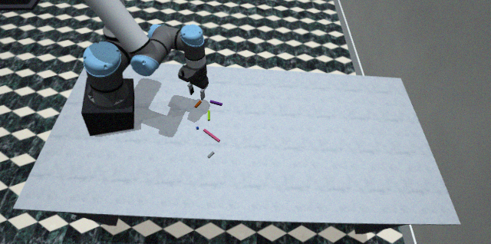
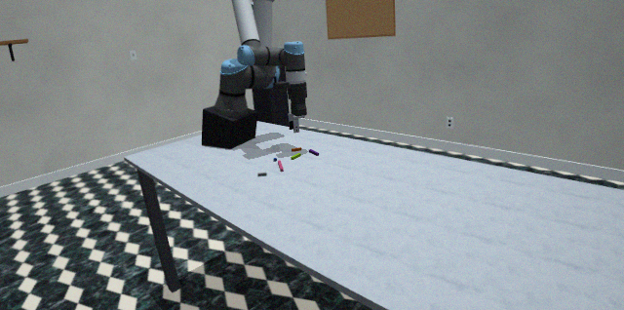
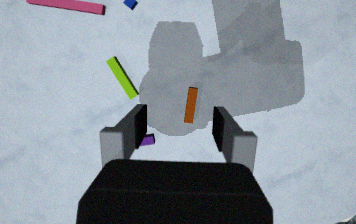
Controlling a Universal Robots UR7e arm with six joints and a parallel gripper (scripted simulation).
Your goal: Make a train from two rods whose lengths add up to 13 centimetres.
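Note:
My gripper [image 1: 197, 96] [image 2: 293, 130] [image 3: 179, 119] is open and empty above the table. The orange rod [image 1: 198, 103] [image 2: 296, 149] [image 3: 191, 105] lies flat below and ahead of the fingertips. The purple rod [image 1: 215, 103] [image 2: 314, 152] [image 3: 148, 140] lies near it, partly hidden by a finger in the wrist view. The lime rod [image 1: 209, 115] [image 2: 295, 156] [image 3: 122, 77] lies apart from both. The pink rod [image 1: 212, 135] [image 2: 281, 166] [image 3: 66, 5], the blue rod [image 1: 197, 128] [image 2: 275, 159] [image 3: 130, 3] and the grey rod [image 1: 211, 154] [image 2: 262, 174] lie separately. No rods are end to end.
The pale table [image 1: 307, 152] [image 2: 390, 203] carries the black robot base [image 1: 108, 111] [image 2: 228, 127] on its left part. The arm's shadow falls over the orange rod. The blue rod lies close to one end of the pink rod.

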